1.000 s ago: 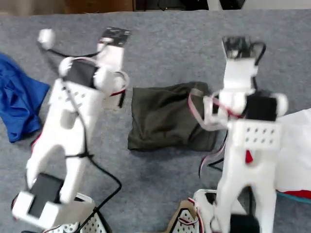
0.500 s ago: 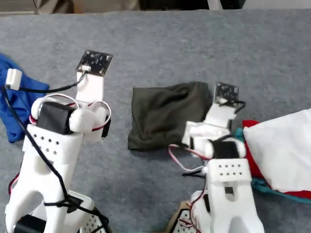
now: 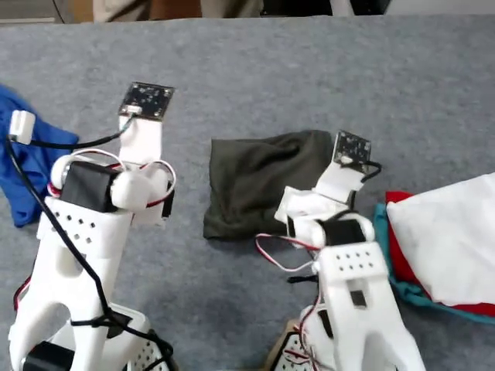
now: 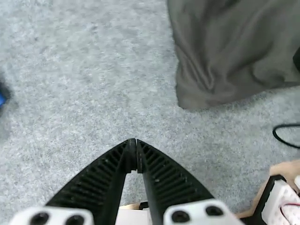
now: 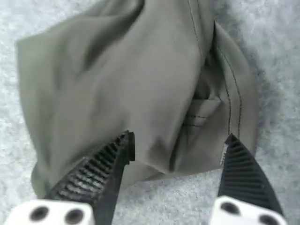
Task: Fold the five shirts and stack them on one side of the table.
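Grey felt-like cover over my whole table (image 3: 263, 69), fuzzy and a bit mottled. Past its far edge I see a brown wood-like strip (image 3: 178, 8), a dark stretch next to it, then a pale patch. Tan cardboard-like piece (image 3: 278, 352) sits at the near edge, close to me.

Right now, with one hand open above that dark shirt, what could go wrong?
1. The right hand hangs open over the dark shirt where its layers bunch; it might pinch only the top layer and pull the fold apart.
2. The white shirt lies close by, so a sideways swing could drag it.
3. The left hand is shut and off the cloth, so nothing steadies it.
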Robot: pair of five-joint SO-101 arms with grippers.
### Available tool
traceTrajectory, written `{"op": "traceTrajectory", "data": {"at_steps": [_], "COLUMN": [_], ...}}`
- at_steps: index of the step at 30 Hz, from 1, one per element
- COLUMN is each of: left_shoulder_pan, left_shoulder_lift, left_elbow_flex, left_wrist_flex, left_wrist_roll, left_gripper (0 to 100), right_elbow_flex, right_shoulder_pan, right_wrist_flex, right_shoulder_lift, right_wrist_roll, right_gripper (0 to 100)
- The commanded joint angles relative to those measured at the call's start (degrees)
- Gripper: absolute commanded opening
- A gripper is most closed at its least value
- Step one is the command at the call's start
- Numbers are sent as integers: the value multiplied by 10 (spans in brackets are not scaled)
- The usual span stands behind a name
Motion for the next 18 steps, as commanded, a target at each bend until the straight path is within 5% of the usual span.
{"op": "traceTrajectory", "data": {"at_steps": [1,14,18], "left_shoulder_pan": [-38,-85,-85], "left_shoulder_lift": [-13,-18,-18], "left_elbow_flex": [0,0,0], "left_wrist_flex": [-5,-5,-5], "left_wrist_roll": [5,1,0], "left_gripper": [24,24,24], "right_elbow_flex": [-10,-188,-221], "right_shoulder_pan": [-8,-6,-4], "right_wrist_flex": [-57,-88,-54], "right_shoulder_lift": [95,429,450], "right_wrist_roll": [-35,-78,-74], "right_gripper": [307,296,133]}}
